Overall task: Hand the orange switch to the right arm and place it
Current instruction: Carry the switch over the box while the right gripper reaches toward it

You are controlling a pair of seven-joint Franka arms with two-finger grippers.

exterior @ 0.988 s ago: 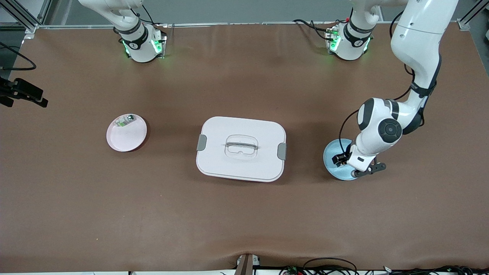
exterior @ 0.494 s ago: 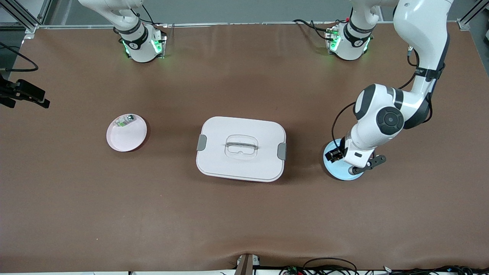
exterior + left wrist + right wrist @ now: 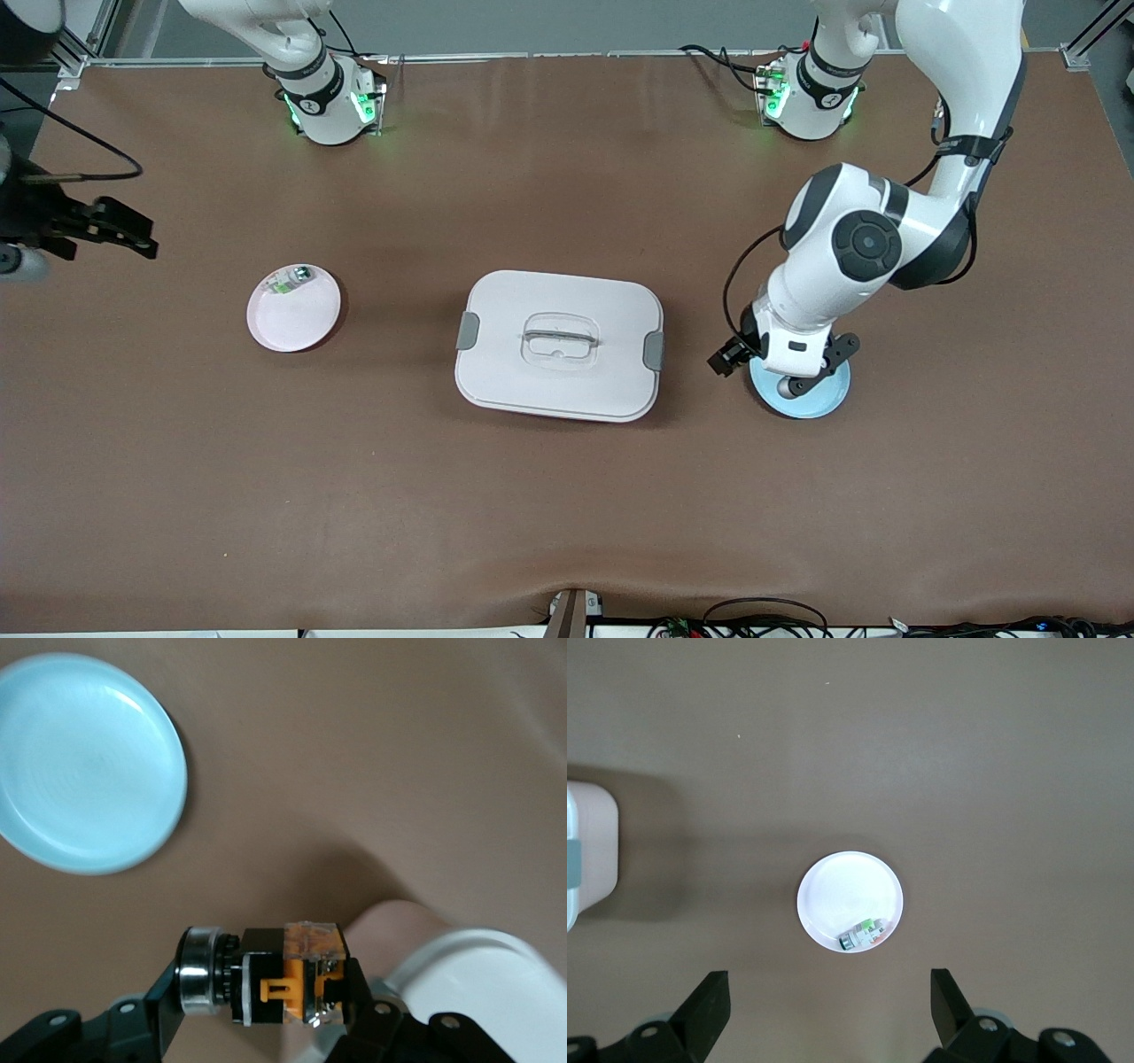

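Note:
My left gripper point(image 3: 728, 358) is shut on the orange switch point(image 3: 725, 361), a small black block with an orange face, and holds it in the air over the bare table between the white box and the blue plate point(image 3: 808, 399). In the left wrist view the switch point(image 3: 292, 974) sits crosswise between the fingers point(image 3: 168, 997), its silver ring against one of them. The blue plate point(image 3: 84, 762) shows empty there. My right gripper point(image 3: 828, 1010) is open and empty, high over the pink plate point(image 3: 850, 890). In the front view it point(image 3: 115, 232) shows at the right arm's end.
A white lidded box point(image 3: 559, 346) with grey latches stands mid-table; its corner shows in the left wrist view point(image 3: 478, 992). The pink plate point(image 3: 293, 310) holds a small green-and-white part point(image 3: 285, 283), also seen in the right wrist view point(image 3: 864, 935).
My left gripper has lifted off the blue plate with the switch and moved toward the white box. The right arm's hand has come farther into the front view.

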